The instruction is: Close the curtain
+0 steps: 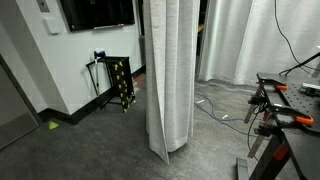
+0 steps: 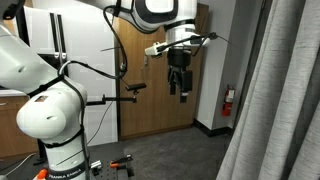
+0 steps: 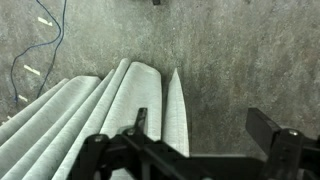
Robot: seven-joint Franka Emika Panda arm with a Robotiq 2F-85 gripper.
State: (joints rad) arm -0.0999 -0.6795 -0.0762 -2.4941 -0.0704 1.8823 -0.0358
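Two dark jaws stand wide apart, gripping nothing. Seen from the wrist, the heathered grey-white curtain (image 3: pixel 110 115) lies beneath them, its gathered folds mostly off to one side of the gap. In an exterior view the curtain (image 2: pixel 275 100) hangs apart from the downward-pointing jaws.

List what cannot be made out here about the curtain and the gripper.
1. Top of the curtain and how it is hung: cut off by the upper edge in an exterior view.
2. Its full width: cut off by the right edge in an exterior view.
3. The gripper: small and dark in an exterior view, though its jaws can be seen apart. The wrist view also shows them apart, and the lower edge cuts off its body there.
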